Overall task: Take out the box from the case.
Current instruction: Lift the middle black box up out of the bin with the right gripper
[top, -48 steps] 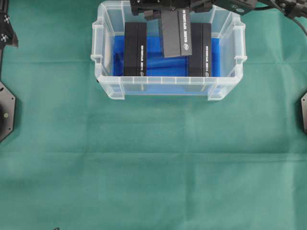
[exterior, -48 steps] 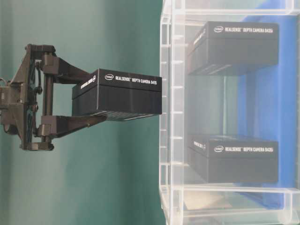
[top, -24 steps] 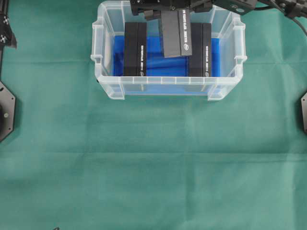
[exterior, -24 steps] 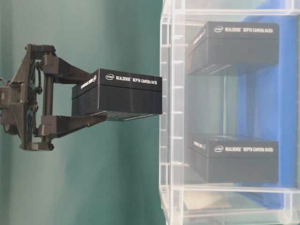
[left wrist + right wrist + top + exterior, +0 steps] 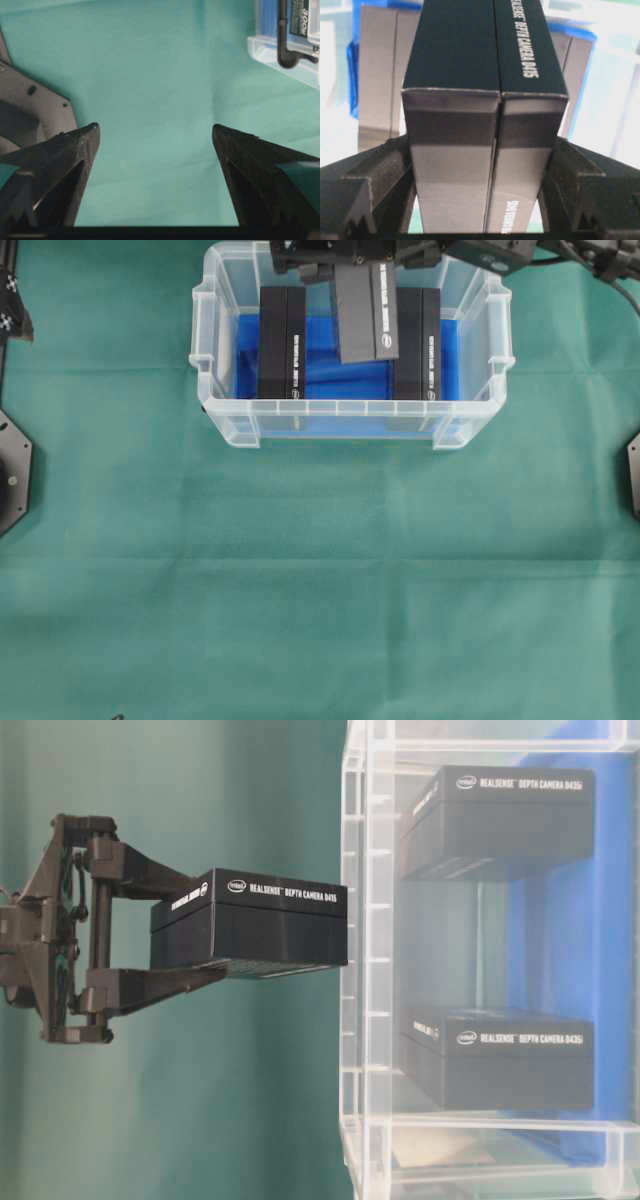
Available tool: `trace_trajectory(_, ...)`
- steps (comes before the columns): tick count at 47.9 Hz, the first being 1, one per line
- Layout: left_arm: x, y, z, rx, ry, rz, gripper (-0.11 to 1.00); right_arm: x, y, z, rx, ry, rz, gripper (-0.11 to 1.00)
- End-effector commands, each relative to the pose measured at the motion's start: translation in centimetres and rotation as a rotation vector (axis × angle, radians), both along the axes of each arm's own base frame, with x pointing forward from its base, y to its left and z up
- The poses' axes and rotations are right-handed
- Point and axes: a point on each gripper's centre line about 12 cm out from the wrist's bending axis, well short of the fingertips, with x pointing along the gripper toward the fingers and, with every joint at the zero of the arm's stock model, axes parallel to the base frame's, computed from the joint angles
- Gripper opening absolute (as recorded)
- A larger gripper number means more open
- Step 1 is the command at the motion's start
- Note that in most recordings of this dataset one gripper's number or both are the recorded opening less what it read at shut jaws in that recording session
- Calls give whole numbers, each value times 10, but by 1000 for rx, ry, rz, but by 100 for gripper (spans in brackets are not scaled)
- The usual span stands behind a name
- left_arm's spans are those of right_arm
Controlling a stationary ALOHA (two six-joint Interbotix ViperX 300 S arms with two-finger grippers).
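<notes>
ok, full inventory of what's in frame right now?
held box: 1, black, in the right gripper, lifted above the case between the two others
boxes in case: 2, black, standing on the blue cloth, one left, one right
case: 1, clear plastic, top centre of the table
cloth: 1, blue, lining the case bottom
table cover: 1, green, under everything
right gripper: 1, black, shut on the held box, over the far side of the case
left gripper: 1, black, open, holding nothing, over bare cover to the case's left
</notes>
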Motion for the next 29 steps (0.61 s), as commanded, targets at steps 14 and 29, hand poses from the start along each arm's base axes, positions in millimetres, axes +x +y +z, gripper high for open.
trace_trajectory(14,-2,0,5,-5,9,6,94,-7,53,34,0,-58,34,67)
trace_trajectory(29,-9,-4,5,-21,34,6,94,-1,109,32,19,-71,39,67)
